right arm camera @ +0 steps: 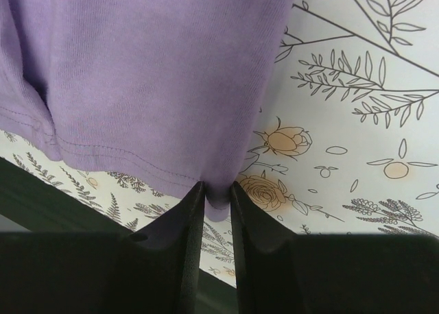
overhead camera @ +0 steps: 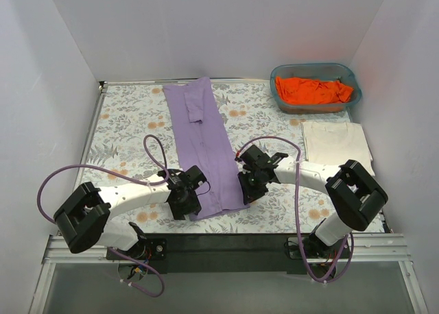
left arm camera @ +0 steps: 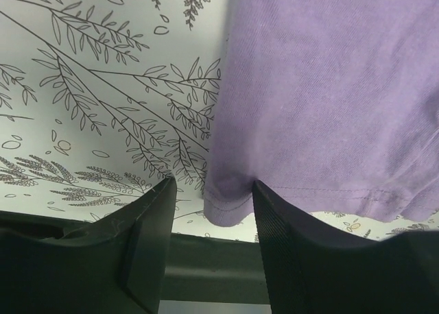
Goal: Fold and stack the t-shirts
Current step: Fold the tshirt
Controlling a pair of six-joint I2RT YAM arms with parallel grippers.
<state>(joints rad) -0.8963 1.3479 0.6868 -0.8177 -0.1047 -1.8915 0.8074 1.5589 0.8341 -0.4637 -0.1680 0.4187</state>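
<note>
Right gripper (right arm camera: 217, 190) stands narrowly parted around the near right hem corner of the lavender-purple cloth t-shirt (overhead camera: 202, 146). Left gripper (left arm camera: 214, 190) stands parted astride its near left corner. It lies as a long strip on the floral-patterned tablecloth (overhead camera: 130, 115). To the right lies a folded cream-white t-shirt (overhead camera: 336, 141), and beyond it a crumpled bright orange t-shirt (overhead camera: 312, 90) fills a teal plastic basket (overhead camera: 315, 66). Plain white walls (overhead camera: 206, 26) enclose the table.

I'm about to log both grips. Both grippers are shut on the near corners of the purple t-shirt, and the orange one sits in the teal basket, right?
Neither is shut. The left wrist view shows the left gripper open, with the corner of the purple t-shirt unpinched between its jaws. The right gripper is slightly open around its corner; the orange t-shirt is in the teal basket.
</note>
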